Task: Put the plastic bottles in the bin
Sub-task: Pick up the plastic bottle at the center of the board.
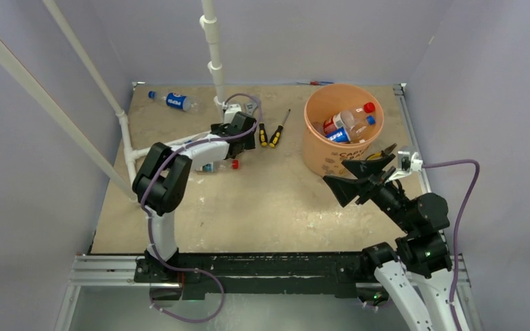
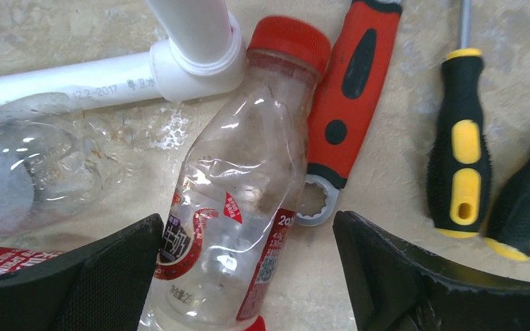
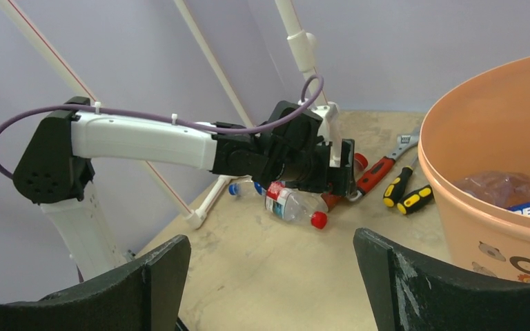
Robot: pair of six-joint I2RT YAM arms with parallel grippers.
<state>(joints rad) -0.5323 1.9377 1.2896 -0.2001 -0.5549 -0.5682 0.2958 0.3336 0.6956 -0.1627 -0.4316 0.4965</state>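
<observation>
Straddles, with the left gripper spread wide, a red-capped clear bottle lying between pipe frame and wrench, well left of the orange bin. Looks light, thin-walled, slippery; calls for a mid-body hold. Shows right gripper open beside the bin.

Top view: high at six o'clock, looking down on table. Left wrist: close above wrench. Right wrist: high, facing ten o'clock; shares wrench.
</observation>
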